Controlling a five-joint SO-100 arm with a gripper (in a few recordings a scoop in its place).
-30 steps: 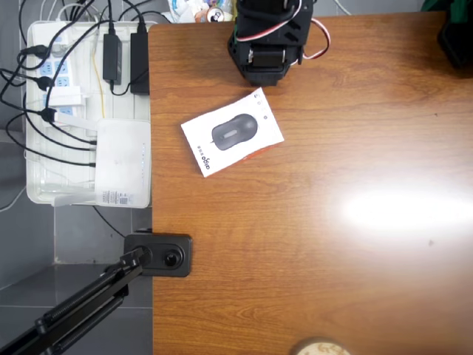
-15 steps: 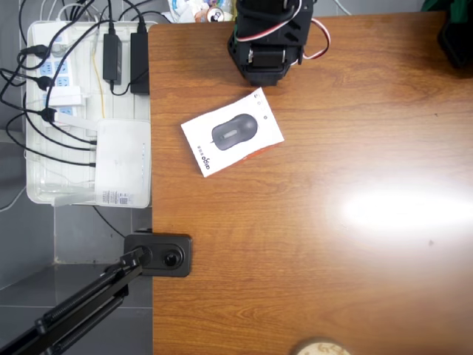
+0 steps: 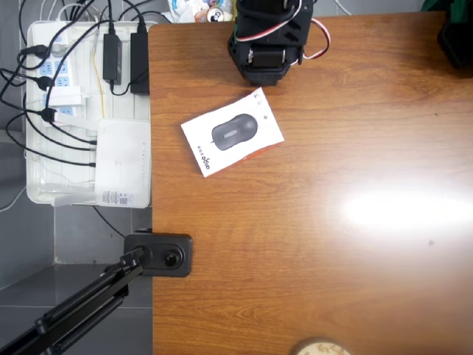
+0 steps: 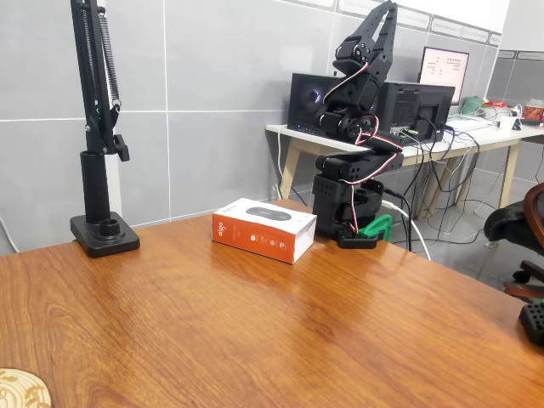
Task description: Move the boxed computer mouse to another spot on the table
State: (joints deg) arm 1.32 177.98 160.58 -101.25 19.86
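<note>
The boxed computer mouse [image 3: 233, 133] lies flat on the table [image 3: 332, 259], a white box picturing a dark mouse. In the fixed view its orange-red side [image 4: 259, 238] faces the camera. My black arm [image 3: 267, 37] stands folded on its base at the table's far edge, just behind the box and apart from it. The gripper [image 4: 334, 121] is raised at the top of the arm, well above the box. Its jaws are too dark and small to make out.
Off the table's left edge is a white tray [image 3: 37, 192] with power strips, cables and a white router box [image 3: 123, 159]. A black stand clamp [image 3: 159, 254] grips the left edge. A round wooden disc [image 3: 319, 347] sits at the near edge.
</note>
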